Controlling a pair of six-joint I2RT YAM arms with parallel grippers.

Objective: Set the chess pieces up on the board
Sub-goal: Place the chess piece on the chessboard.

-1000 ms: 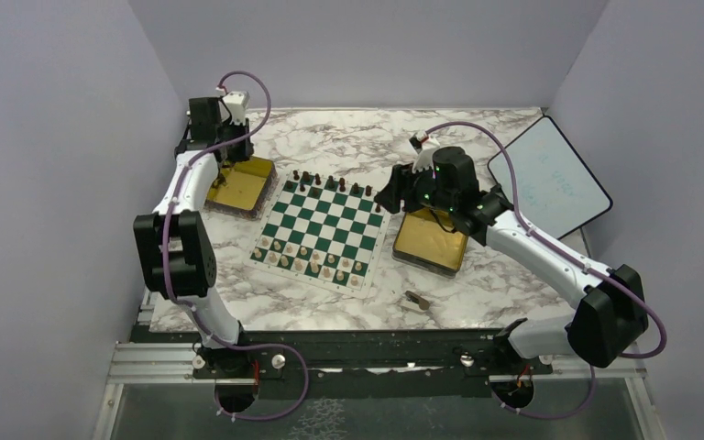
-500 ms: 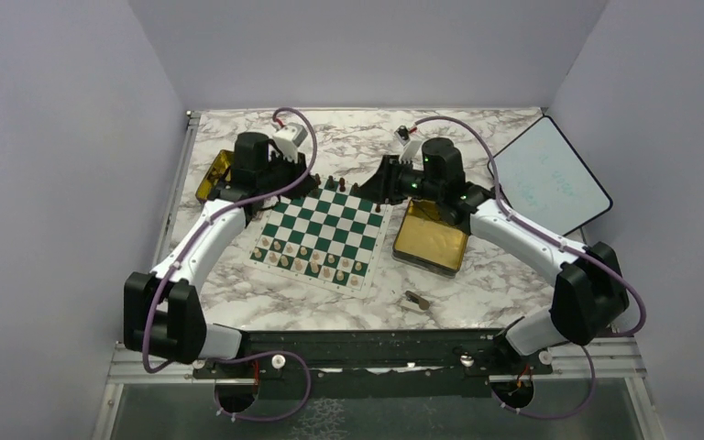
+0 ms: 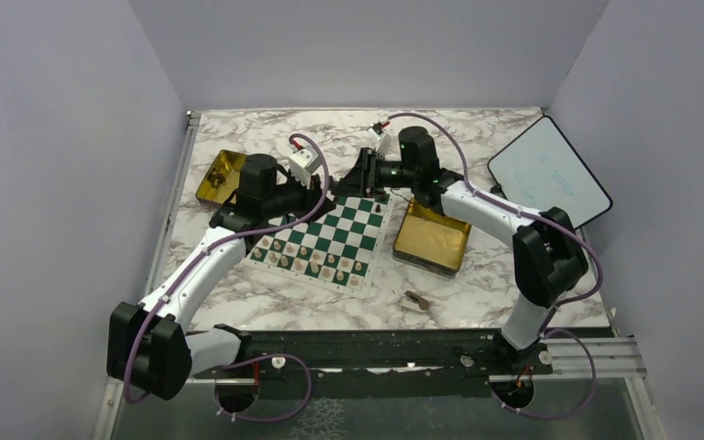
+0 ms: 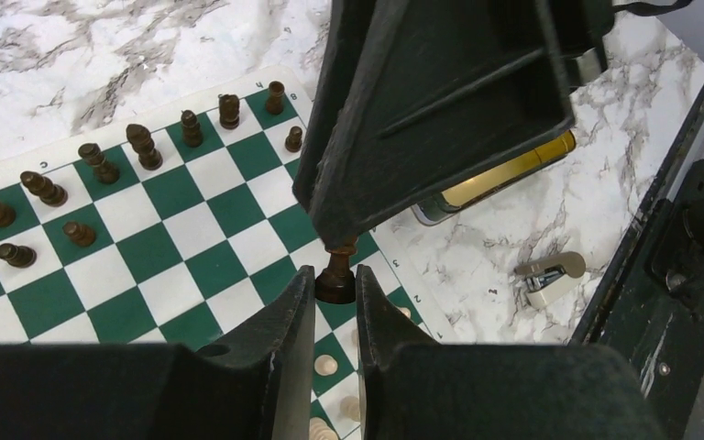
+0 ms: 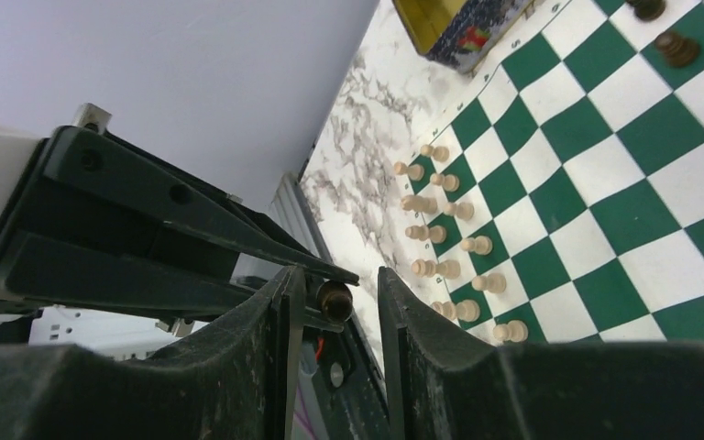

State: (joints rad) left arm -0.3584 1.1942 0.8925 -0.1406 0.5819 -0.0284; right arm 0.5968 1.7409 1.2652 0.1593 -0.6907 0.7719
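Note:
The board (image 3: 330, 229) lies mid-table, and it also shows in the left wrist view (image 4: 192, 229). Pale pieces (image 3: 316, 264) fill its near rows. Dark pieces (image 4: 137, 147) stand along its far rows. My left gripper (image 4: 335, 275) is shut on the base of a dark brown chess piece (image 4: 336, 280) and holds it above the board. My right gripper (image 5: 339, 284) is open, and its fingers straddle the top of that same piece (image 5: 335, 300) without closing on it. The two grippers meet over the board's far edge: the left gripper (image 3: 324, 191) and the right gripper (image 3: 356, 181).
A gold tin (image 3: 433, 236) sits right of the board and another gold tin (image 3: 218, 176) sits at the far left. A black-rimmed white tablet (image 3: 550, 179) leans at the right wall. A small beige object (image 3: 416, 299) lies near the front edge.
Both arms swung inward from over their tins to the board's far edge. The grippers now meet around one dark piece.

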